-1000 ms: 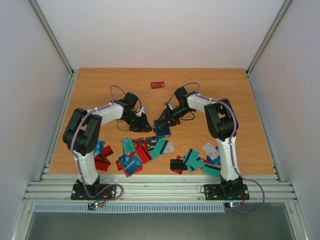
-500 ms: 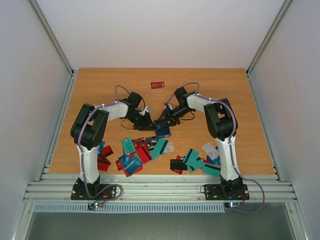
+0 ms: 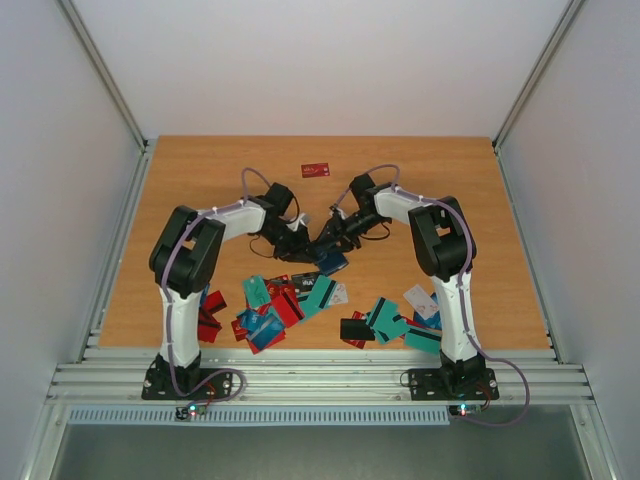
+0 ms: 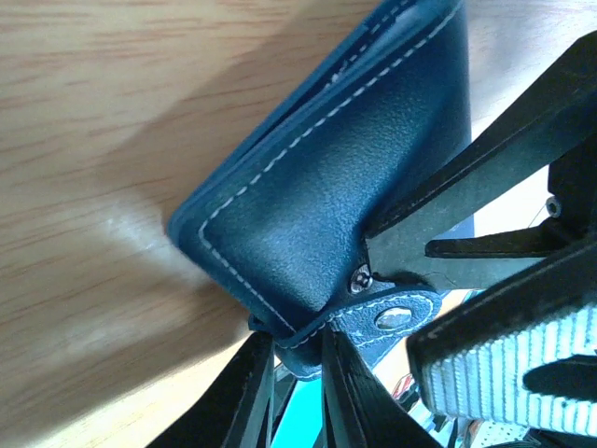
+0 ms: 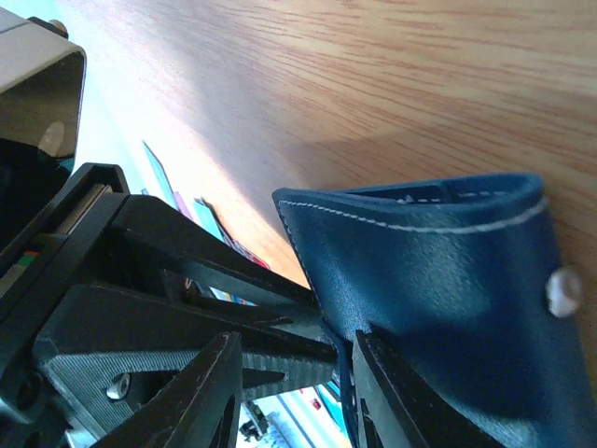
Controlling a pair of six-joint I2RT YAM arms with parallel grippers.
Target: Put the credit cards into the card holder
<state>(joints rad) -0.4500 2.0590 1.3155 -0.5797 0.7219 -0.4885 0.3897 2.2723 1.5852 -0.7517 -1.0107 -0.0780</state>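
Note:
The dark navy card holder [image 3: 330, 263] with white stitching sits tilted on the table between both grippers; it also shows in the left wrist view [image 4: 317, 187] and the right wrist view [image 5: 448, 280]. My left gripper [image 3: 300, 245] [image 4: 297, 392] is closed on the edge of its snap flap. My right gripper [image 3: 322, 240] [image 5: 294, 392] stands open, one finger against the holder's outer face, the flap edge and the left fingers in the gap. Credit cards [image 3: 270, 310] in teal, red and blue lie scattered toward the near edge.
A second heap of cards [image 3: 400, 320] with a black one [image 3: 355, 328] lies at the near right. More cards [image 3: 205, 315] lie by the left arm's base. One red card [image 3: 316, 169] lies alone at the far middle.
My left arm has swung to the right and its gripper has reached the card holder's flap. The right arm has barely moved, and the holder has turned a little counterclockwise.

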